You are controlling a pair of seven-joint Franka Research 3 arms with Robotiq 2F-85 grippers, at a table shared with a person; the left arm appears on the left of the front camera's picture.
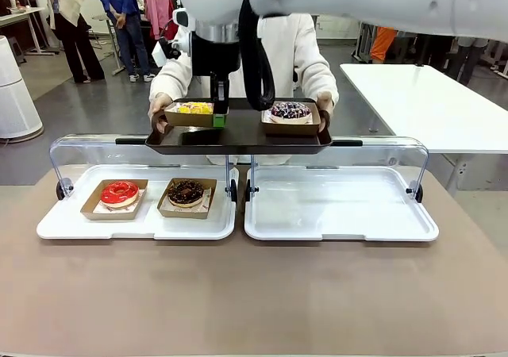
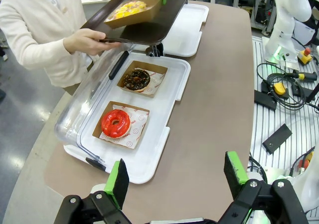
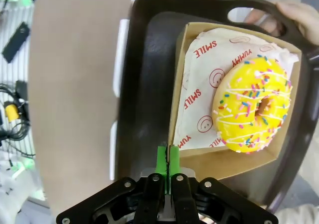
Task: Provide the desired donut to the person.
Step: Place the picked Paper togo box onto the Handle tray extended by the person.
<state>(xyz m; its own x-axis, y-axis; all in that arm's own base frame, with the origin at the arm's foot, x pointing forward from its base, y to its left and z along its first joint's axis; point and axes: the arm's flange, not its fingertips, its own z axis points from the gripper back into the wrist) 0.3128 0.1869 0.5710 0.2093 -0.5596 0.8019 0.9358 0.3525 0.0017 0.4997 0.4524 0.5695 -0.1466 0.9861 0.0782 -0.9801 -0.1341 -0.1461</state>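
The person (image 1: 274,51) in the cream cardigan is holding out a dark tray (image 1: 238,139) with both hands, and two boxed donuts are sitting on it. The right gripper (image 1: 219,120) is hanging right over the tray, and its jaws are pinched fully together, green pads touching. I think they are pinching the thin edge of the cardboard box (image 3: 227,162) that holds the yellow sprinkle donut (image 3: 253,104), but I cannot tell for sure. That donut is lying just past the jaws and off to one side, on printed paper inside its box. A donut with dark icing and sprinkles (image 1: 290,110) is sitting farther away on the tray. The yellow donut is looking soft and light, and its icing is likely sticky and easy to squash, so I think it is best to take hold of the stiff box wall and never the donut. The left gripper (image 2: 175,176) is waiting high up with its jaws wide apart and nothing in them. Far ahead of those jaws, a red donut (image 2: 116,123) and a chocolate donut (image 2: 136,79) are resting in boxes on a white tray (image 2: 149,157) on the brown surface (image 2: 214,109).
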